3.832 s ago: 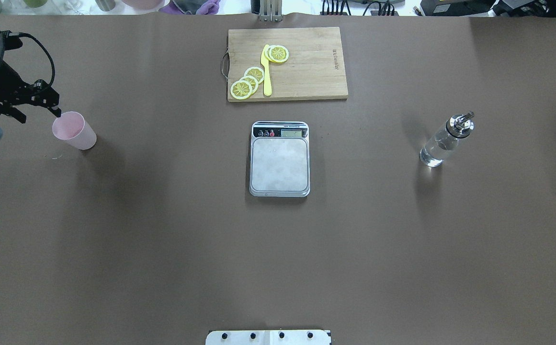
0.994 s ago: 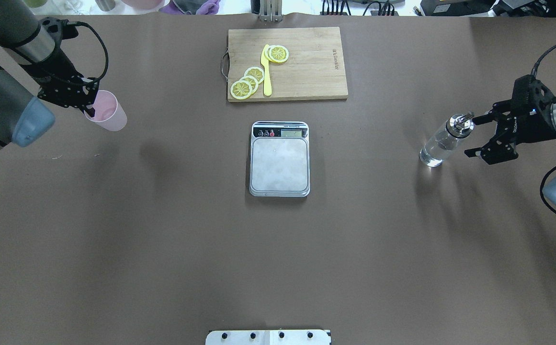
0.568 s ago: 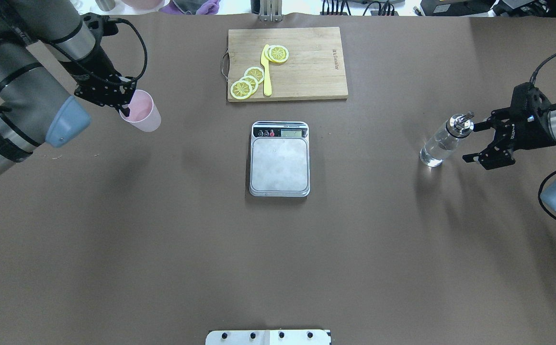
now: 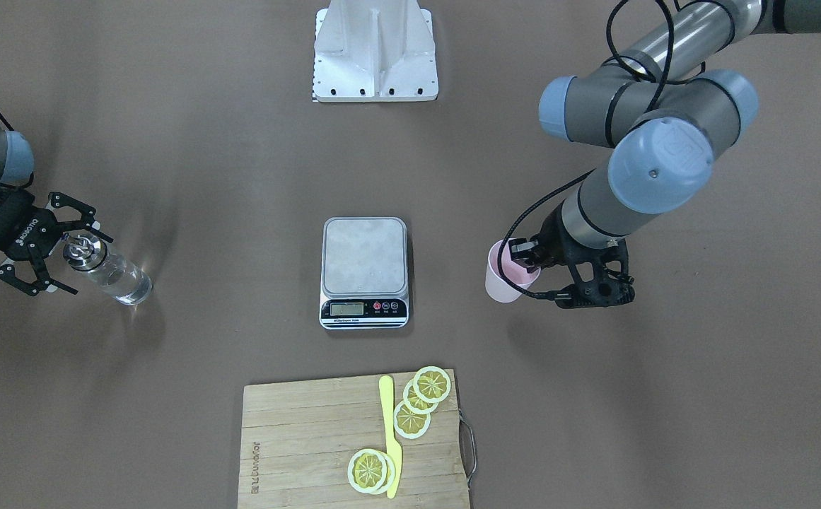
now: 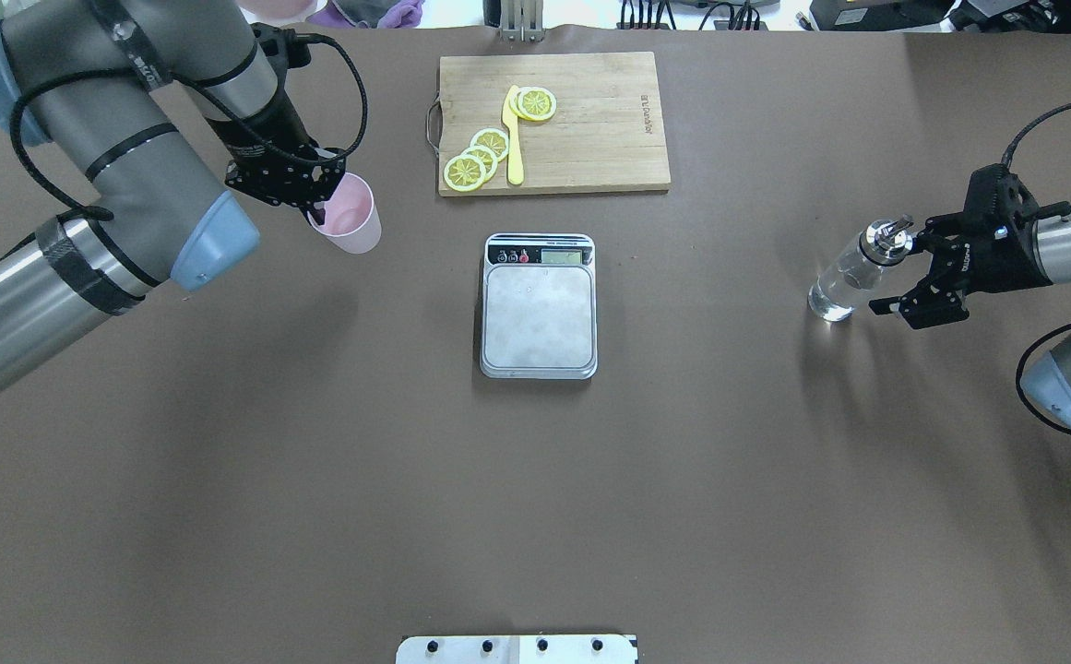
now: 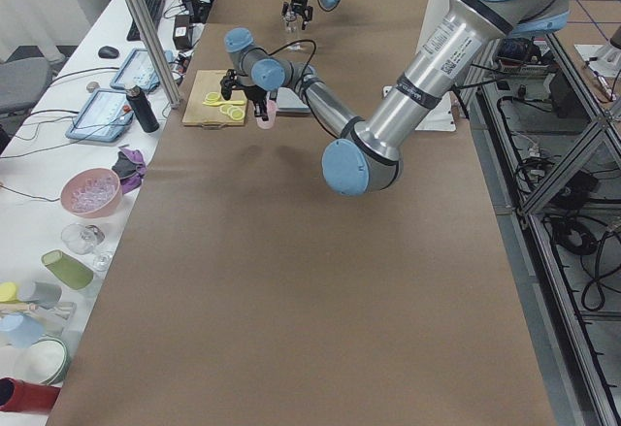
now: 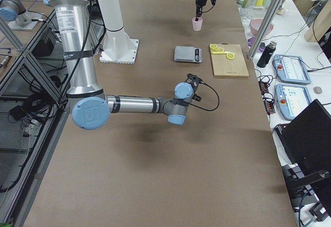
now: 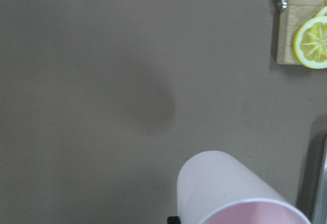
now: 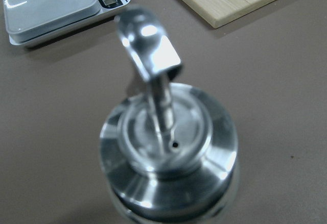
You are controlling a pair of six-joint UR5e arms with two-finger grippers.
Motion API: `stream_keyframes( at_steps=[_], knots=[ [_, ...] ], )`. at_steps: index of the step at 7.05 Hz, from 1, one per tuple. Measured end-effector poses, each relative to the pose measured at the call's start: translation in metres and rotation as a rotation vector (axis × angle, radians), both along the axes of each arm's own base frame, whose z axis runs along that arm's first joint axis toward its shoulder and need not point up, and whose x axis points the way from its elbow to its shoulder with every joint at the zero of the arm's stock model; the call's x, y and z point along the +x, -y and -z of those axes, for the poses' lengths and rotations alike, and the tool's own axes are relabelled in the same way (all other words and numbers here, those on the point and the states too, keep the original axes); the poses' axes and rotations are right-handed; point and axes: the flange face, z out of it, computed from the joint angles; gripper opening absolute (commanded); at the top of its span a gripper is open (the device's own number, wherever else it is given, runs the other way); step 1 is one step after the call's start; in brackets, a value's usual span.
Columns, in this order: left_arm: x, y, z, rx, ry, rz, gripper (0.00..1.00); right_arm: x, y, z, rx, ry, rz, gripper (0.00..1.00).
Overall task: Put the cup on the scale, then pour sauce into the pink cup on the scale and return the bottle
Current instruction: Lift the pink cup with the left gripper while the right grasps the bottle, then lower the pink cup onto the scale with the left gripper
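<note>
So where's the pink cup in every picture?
Front-facing: cup, right of the scale.
Overhead: cup, upper left of the scale.
Exterior left: cup, upper middle, left of the scale.
Exterior right: cup, top, above the scale.
Left wrist: cup, bottom edge.
Right wrist: not in it.
Shared landmark: the scale.

Pink cup (image 5: 349, 218) upright, airborne, near grey scale (image 5: 539, 315); glass bottle (image 5: 852, 274) standing well apart.
</note>
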Motion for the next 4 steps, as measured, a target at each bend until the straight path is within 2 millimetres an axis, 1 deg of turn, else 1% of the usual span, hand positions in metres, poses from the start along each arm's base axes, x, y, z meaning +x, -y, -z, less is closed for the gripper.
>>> stream_keyframes(
  at_steps=[1,2,4],
  knots=[
    [0.019,-0.002,0.016,-0.027,-0.002,0.006,0.0,-0.002,0.002,0.003,-0.001,0.005,-0.002,1.0],
    [0.036,0.002,0.03,-0.058,0.001,0.015,0.0,-0.003,0.004,0.007,-0.003,0.01,-0.004,1.0],
    [0.062,0.009,0.052,-0.133,0.013,0.049,0.0,-0.005,0.008,0.012,-0.006,0.017,-0.01,1.0]
  ],
)
